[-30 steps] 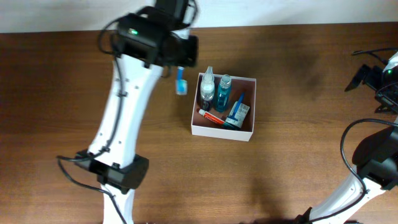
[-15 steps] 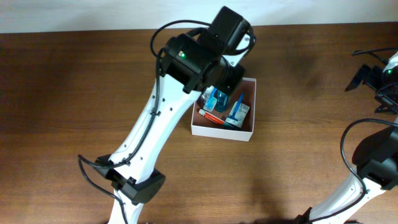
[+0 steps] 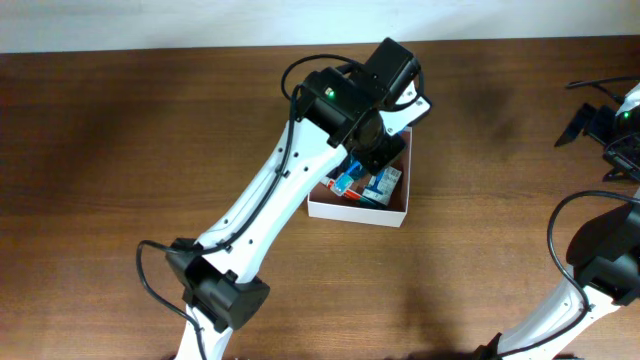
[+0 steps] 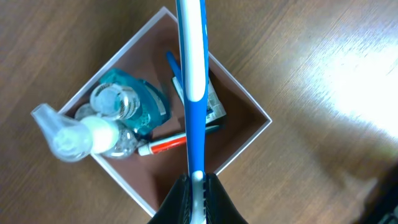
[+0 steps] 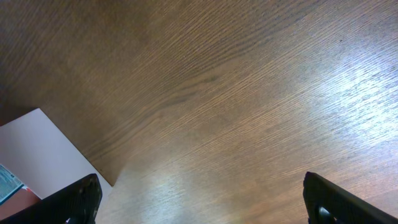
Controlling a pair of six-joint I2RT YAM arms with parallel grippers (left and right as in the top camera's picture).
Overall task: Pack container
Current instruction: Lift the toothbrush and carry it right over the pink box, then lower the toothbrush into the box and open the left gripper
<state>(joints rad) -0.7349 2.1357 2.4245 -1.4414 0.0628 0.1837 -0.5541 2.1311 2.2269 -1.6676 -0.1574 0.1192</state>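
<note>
The container point(image 3: 356, 211), a shallow white-walled square box with a reddish-brown inside, stands mid-table. My left gripper point(image 4: 198, 194) hangs over its back part, shut on the end of a blue-and-white toothbrush point(image 4: 191, 87) that stretches out above the box. Inside lie a blue-liquid bottle point(image 4: 135, 102), a clear pump bottle point(image 4: 78, 132), a red-and-white tube point(image 4: 166, 144) and a small carton point(image 4: 216, 107). In the overhead view the left arm point(image 3: 350, 100) covers most of the box. My right gripper point(image 5: 211, 205) is open over bare wood at the far right point(image 3: 592, 122).
Brown wooden tabletop point(image 3: 100, 150) lies all around the box. A white corner of the container point(image 5: 37, 152) shows at the left edge of the right wrist view. The right arm's base and cables point(image 3: 600, 250) sit at the table's right edge.
The left arm has swung right, carrying the toothbrush from beside the container's left wall to above its inside. The right arm has not moved.
</note>
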